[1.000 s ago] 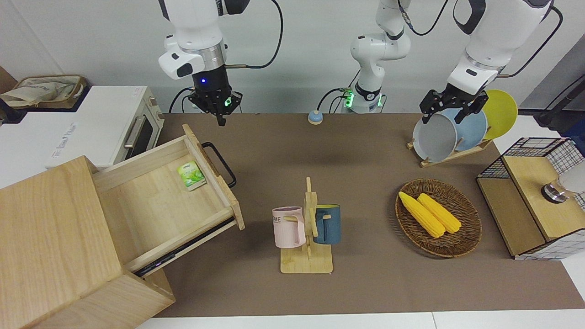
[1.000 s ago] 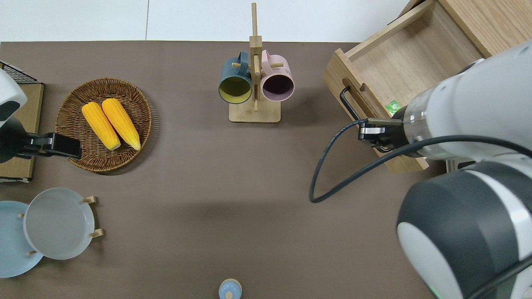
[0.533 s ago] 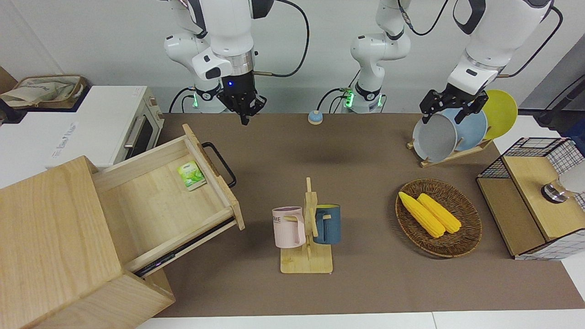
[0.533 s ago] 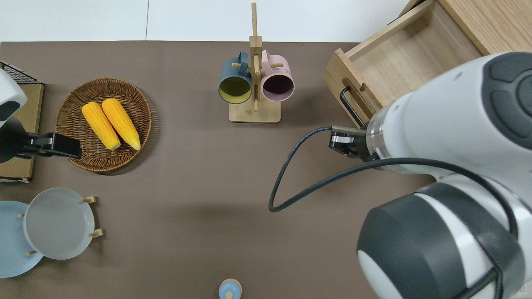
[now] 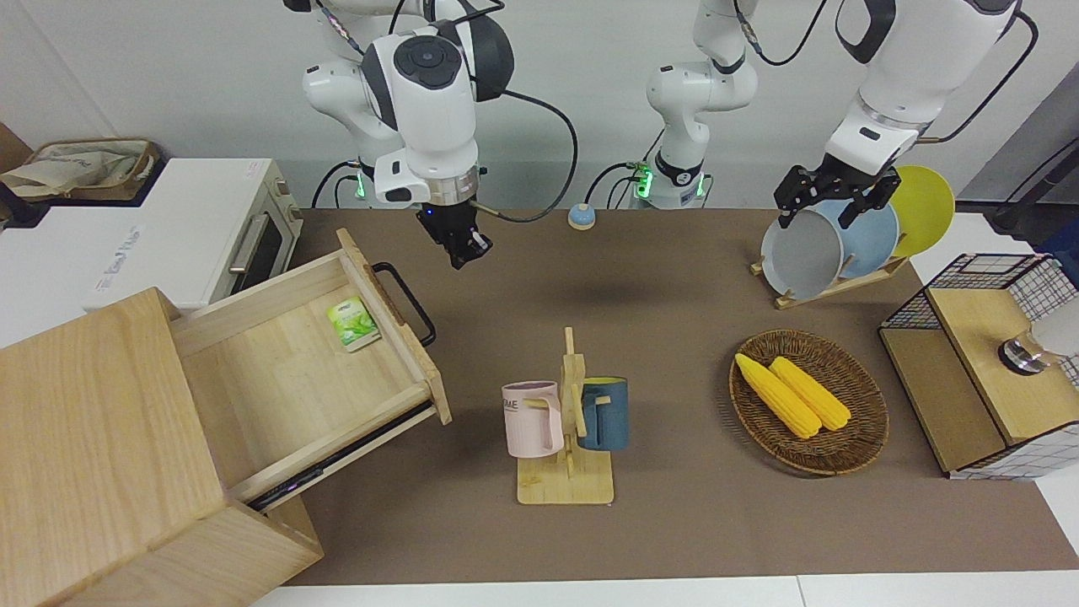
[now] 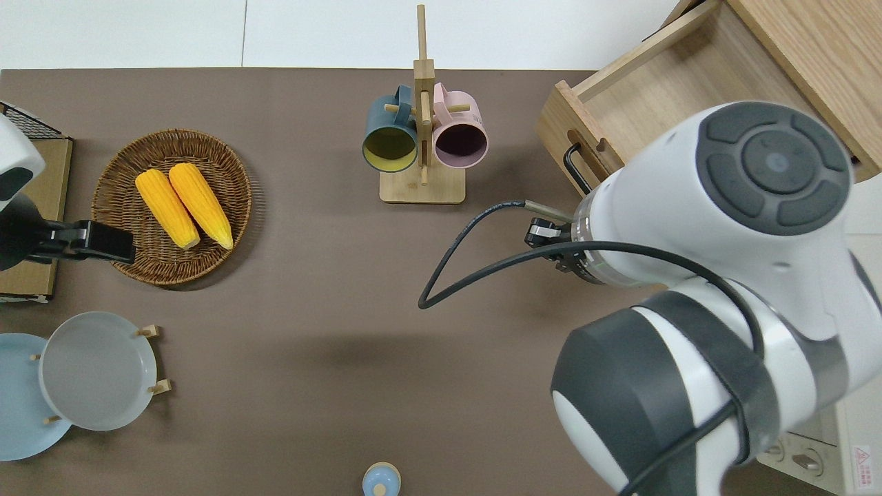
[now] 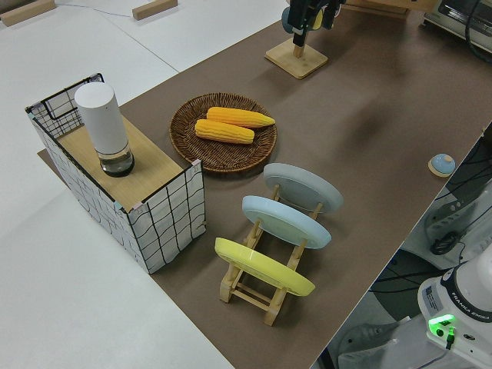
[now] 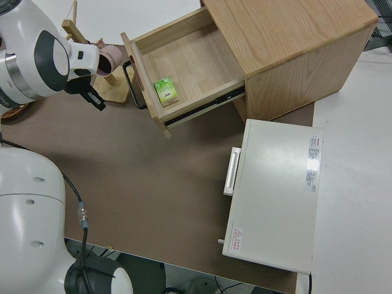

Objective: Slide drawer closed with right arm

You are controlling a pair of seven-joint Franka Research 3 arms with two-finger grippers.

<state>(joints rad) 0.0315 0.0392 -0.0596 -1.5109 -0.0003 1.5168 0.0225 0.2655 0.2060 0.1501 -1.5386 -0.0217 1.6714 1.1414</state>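
The pale-wood drawer (image 5: 287,379) stands pulled out of its wooden box (image 5: 101,438), with its black loop handle (image 5: 406,300) facing the table's middle. A small green packet (image 5: 352,323) lies inside it. My right gripper (image 5: 462,247) hangs shut over the brown table, a short way off the handle (image 6: 576,169) toward the left arm's end, touching nothing. In the overhead view the right arm (image 6: 716,227) covers the nearer part of the drawer (image 6: 661,89). The right side view shows the gripper (image 8: 96,101) apart from the handle (image 8: 132,86). The left arm is parked.
A wooden mug rack (image 5: 566,438) with a pink and a blue mug stands mid-table, farther from the robots than the gripper. A white oven (image 5: 211,228) sits beside the wooden box. A basket of corn (image 5: 809,400), a plate rack (image 5: 834,244) and a wire crate (image 5: 986,362) fill the left arm's end.
The right gripper has swung from over the drawer's front edge out over the open table toward the middle, and its wrist has turned. The drawer has not moved.
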